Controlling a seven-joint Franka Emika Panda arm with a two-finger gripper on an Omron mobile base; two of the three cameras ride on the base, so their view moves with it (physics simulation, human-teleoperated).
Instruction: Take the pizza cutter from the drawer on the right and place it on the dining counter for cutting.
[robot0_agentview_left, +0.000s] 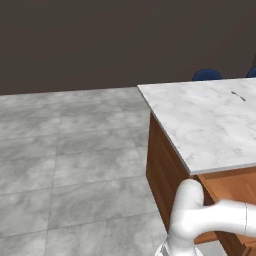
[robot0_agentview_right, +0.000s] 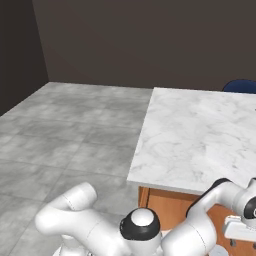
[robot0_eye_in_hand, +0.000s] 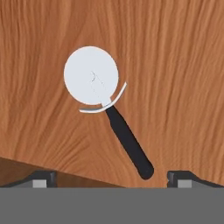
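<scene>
One pizza cutter (robot0_eye_in_hand: 107, 105), lying flat on the wood floor of one drawer (robot0_eye_in_hand: 175, 65): one round white wheel, one black handle. One dining counter (robot0_agentview_left: 210, 125) with marble top. Two blue chair backs (robot0_agentview_left: 207, 74) behind its far edge. One small dark mark (robot0_agentview_left: 238, 95) on the slab, unidentifiable.

The arm (robot0_agentview_right: 100, 225) is glossy white, built of thick rounded tubular links; a dark, nearly black collar with a white domed cap sits at bottom centre of the right base view; another dark joint band shows at lower right; two small dark fingertips (robot0_eye_in_hand: 43, 178) with pale grey faces stand at the hand view's bottom corners.
</scene>
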